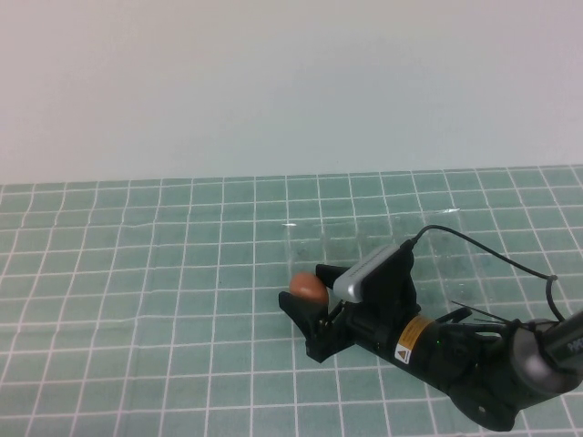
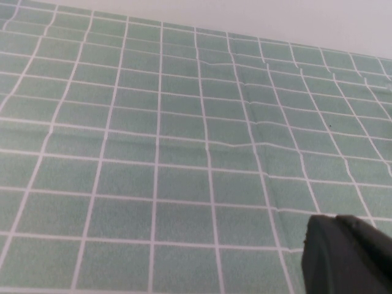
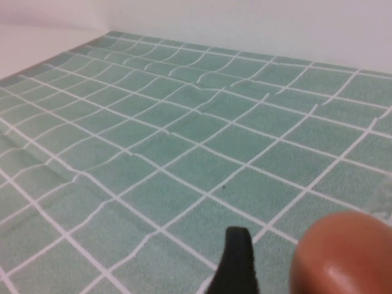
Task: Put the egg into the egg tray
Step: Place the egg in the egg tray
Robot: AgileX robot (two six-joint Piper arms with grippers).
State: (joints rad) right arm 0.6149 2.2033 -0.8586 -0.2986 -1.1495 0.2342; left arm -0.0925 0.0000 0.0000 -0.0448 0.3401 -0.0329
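The orange-brown egg sits in the near-left corner cup of the clear egg tray, which shows only as faint glints. My right gripper is low over the cloth with its black fingers on either side of the egg. In the right wrist view the egg sits close up, and a gap of cloth shows between it and the one visible finger. My left gripper shows only as a dark finger over bare cloth in the left wrist view.
The right arm's black body and cable stretch to the lower right, across the tray's near side. The grid cloth spreads to the left and ends at a white wall behind.
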